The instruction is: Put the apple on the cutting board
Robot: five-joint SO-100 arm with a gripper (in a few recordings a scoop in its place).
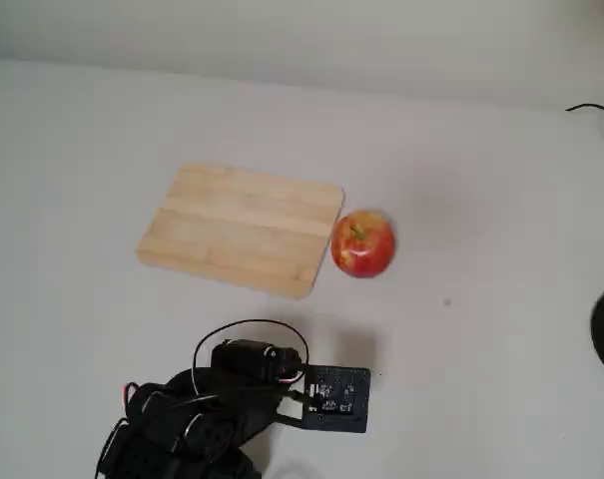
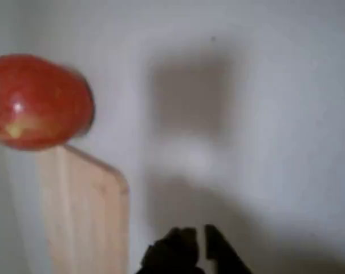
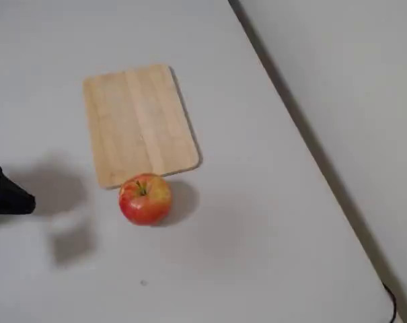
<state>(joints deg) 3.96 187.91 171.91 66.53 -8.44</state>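
- The small round red apple with yellow patches [image 1: 362, 243] sits on the white worktop [image 1: 481, 200], right against the short edge of the pale wooden plank-striped cutting board [image 1: 242, 228], not on it.
- In the wrist view the black gripper [image 2: 196, 240] hangs back with its jaws nearly together, holding nothing.
- Apple looks firm, smooth, prone to roll: take its widest middle, 1 jaw each side.

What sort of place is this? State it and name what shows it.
Probably a bare tabletop test setup, not a working kitchen. A plain white table holds a wooden cutting board and a red apple beside its short edge, with the black robot arm and a loose cable nearby.
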